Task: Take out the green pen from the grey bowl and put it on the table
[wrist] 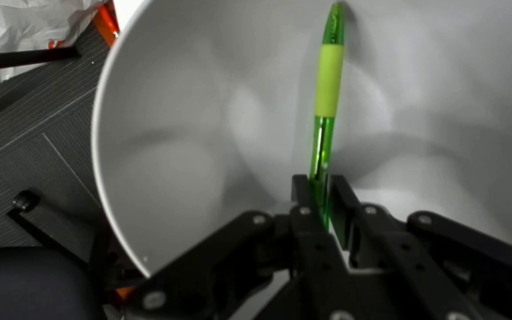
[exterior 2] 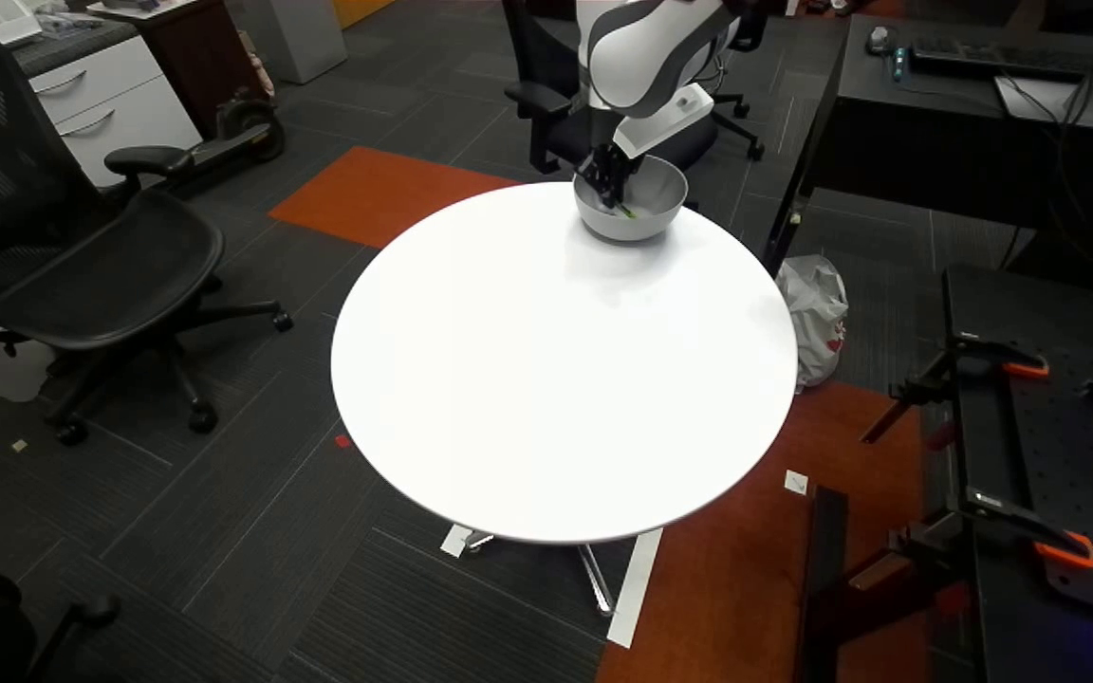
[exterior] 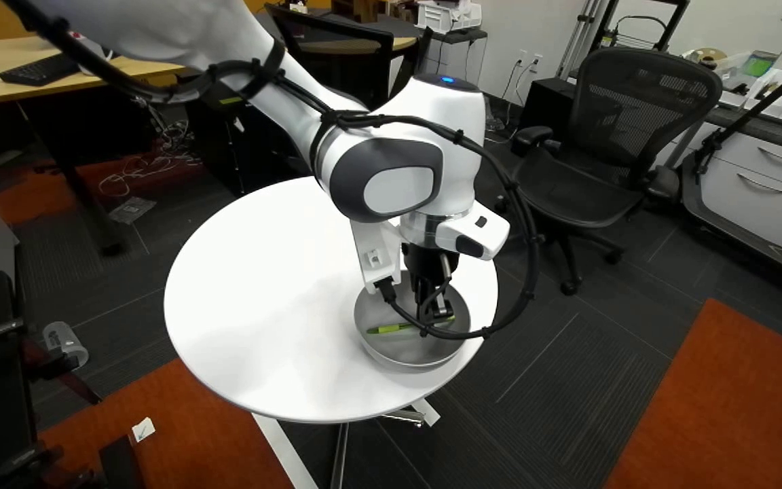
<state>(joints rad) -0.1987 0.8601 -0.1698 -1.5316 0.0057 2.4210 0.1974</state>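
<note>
The grey bowl (exterior: 401,358) stands near the edge of the round white table (exterior: 262,312); the bowl (exterior 2: 637,230) and the table (exterior 2: 556,379) also show in both exterior views. The bright green pen (wrist: 328,80) is inside the bowl (wrist: 171,111). My gripper (wrist: 320,181) points down into the bowl, with its fingers closed around one end of the pen. The other end sticks out beyond the fingertips. Whether the pen touches the bowl's inside I cannot tell. In an exterior view, a cable partly covers the gripper (exterior: 434,314) and the pen (exterior: 391,328).
The bowl's rim surrounds the gripper closely. A loose black cable (exterior: 532,238) loops from the arm down past the bowl. Black office chairs (exterior: 608,136) stand near the table. A dark bench with clamps (exterior 2: 1049,455) and a plastic bag (exterior 2: 814,318) are beside it.
</note>
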